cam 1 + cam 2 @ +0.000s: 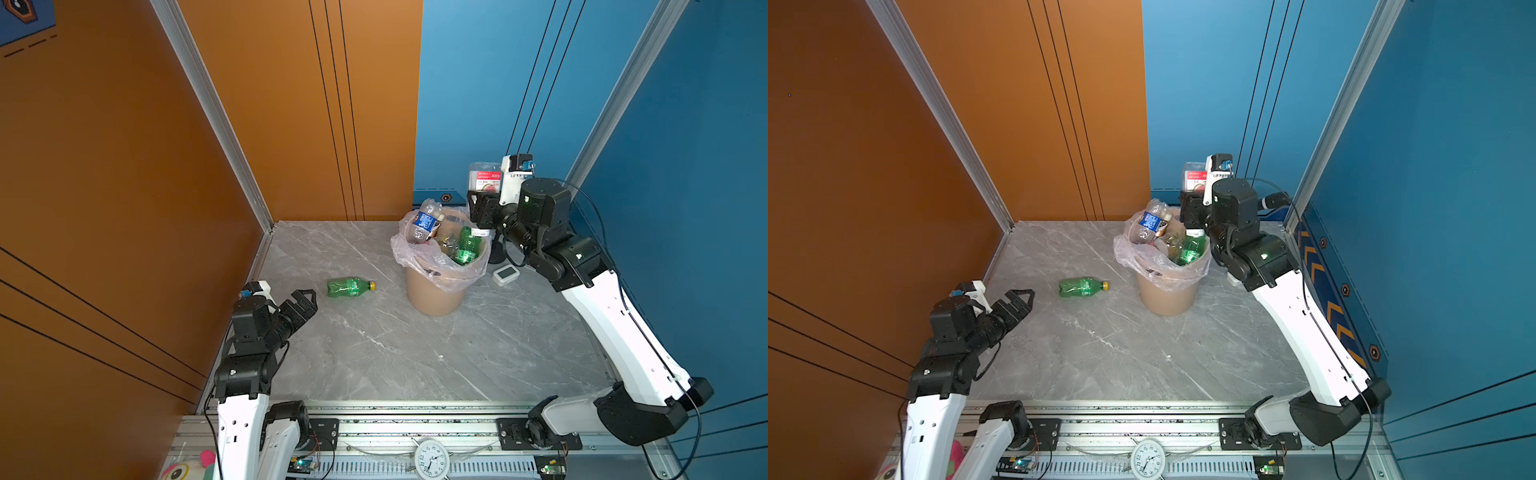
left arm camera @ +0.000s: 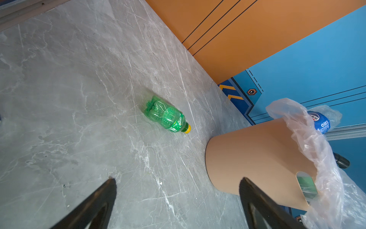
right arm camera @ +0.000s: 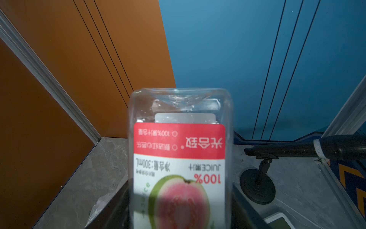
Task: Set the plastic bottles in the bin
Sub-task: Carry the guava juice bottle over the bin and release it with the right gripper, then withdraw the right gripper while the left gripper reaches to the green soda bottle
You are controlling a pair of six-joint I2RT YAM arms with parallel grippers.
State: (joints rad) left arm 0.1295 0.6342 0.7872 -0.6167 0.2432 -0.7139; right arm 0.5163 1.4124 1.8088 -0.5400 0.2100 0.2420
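A green plastic bottle (image 1: 351, 287) (image 1: 1084, 286) (image 2: 168, 115) with a yellow cap lies on its side on the grey table, left of the bin (image 1: 434, 297) (image 1: 1167, 297) (image 2: 257, 156). The bin holds several bottles, among them a clear blue-labelled one (image 1: 424, 222) on its far rim and a green one (image 1: 467, 247). My right gripper (image 1: 482, 199) (image 3: 180, 208) is above the bin's far right rim, shut on a clear juice bottle (image 1: 484, 176) (image 1: 1195, 176) (image 3: 179, 150) with a red and white label. My left gripper (image 1: 301, 297) (image 1: 1019, 296) (image 2: 177, 179) hangs open and empty, left of the green bottle.
A small white device (image 1: 505, 274) and a black round-footed stand (image 3: 257, 186) sit right of the bin. The orange wall runs along the table's left side and a half orange, half blue wall closes the back. A clock (image 1: 432, 459) lies on the front rail.
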